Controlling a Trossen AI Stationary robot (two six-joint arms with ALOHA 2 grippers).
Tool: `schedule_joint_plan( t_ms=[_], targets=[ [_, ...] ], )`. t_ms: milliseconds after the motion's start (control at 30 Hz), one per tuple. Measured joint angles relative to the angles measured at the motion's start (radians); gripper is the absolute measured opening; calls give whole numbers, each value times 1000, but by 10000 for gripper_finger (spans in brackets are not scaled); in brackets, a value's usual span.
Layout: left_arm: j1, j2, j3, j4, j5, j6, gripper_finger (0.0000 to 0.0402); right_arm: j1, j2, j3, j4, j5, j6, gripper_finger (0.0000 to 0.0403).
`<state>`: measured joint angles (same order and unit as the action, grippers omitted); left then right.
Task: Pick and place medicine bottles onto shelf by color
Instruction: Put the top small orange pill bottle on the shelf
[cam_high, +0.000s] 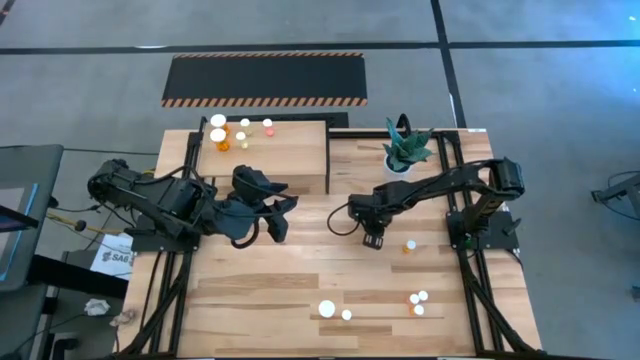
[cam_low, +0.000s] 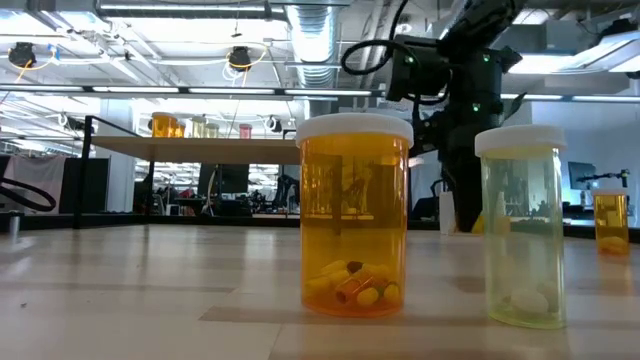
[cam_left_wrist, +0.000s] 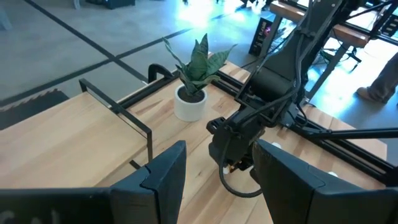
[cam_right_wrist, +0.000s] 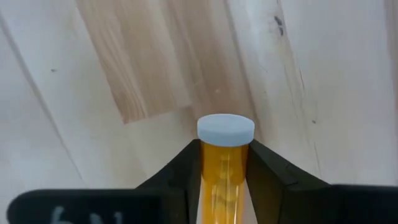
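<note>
My right gripper (cam_high: 372, 238) is over the middle of the table, shut on a small orange bottle (cam_right_wrist: 224, 171) with a white cap. My left gripper (cam_high: 276, 216) hovers open and empty just in front of the light-wood shelf (cam_high: 290, 160). Several white-capped bottles (cam_high: 230, 132) stand on the shelf's far left part. More bottles stand on the table: one (cam_high: 410, 244) beside my right gripper, two (cam_high: 335, 311) near the front edge, three (cam_high: 418, 301) at the front right. The low view shows the orange one (cam_low: 355, 215) and a yellowish one (cam_low: 522, 230) up close. My right gripper pinches the orange bottle's body (cam_right_wrist: 224, 163) between its two fingers, just behind the white cap (cam_right_wrist: 226, 129). The bottle lies along the fingers, and its cap sticks out past the fingertips. Whether it is clear of the table does not show.
A white pot with a green plant (cam_high: 404, 152) stands at the far side, right of the shelf. A black mat with orange-striped edges (cam_high: 265, 78) lies on the floor beyond the table. Bare wood lies between the two grippers and toward the front left.
</note>
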<state>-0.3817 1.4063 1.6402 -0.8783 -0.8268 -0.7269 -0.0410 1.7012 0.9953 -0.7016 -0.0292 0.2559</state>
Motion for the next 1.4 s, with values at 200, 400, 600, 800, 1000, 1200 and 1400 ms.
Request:
schedule_joint_plan(
  t_ms=[200,400,600,800,1000,1200,1400],
  targets=[
    [0,0,0,-1,-1,0,174,0,0,84,-115,0,-34,126],
    [0,0,0,-7,-12,1,174,-2,-7,183,-235,2,-82,127],
    [0,0,0,-23,-20,6,174,-35,-103,211,-247,5,-118,127],
    [0,-16,1,-73,-48,-31,174,-128,-266,212,-178,13,-125,127],
    [0,-40,1,-108,-106,-67,174,-201,-391,212,172,13,-69,128],
    [0,-70,1,-116,-154,-44,174,-210,-398,213,512,12,-84,129],
    [0,-103,1,-148,-224,-36,174,-209,-286,212,792,13,-107,129]
  ],
)
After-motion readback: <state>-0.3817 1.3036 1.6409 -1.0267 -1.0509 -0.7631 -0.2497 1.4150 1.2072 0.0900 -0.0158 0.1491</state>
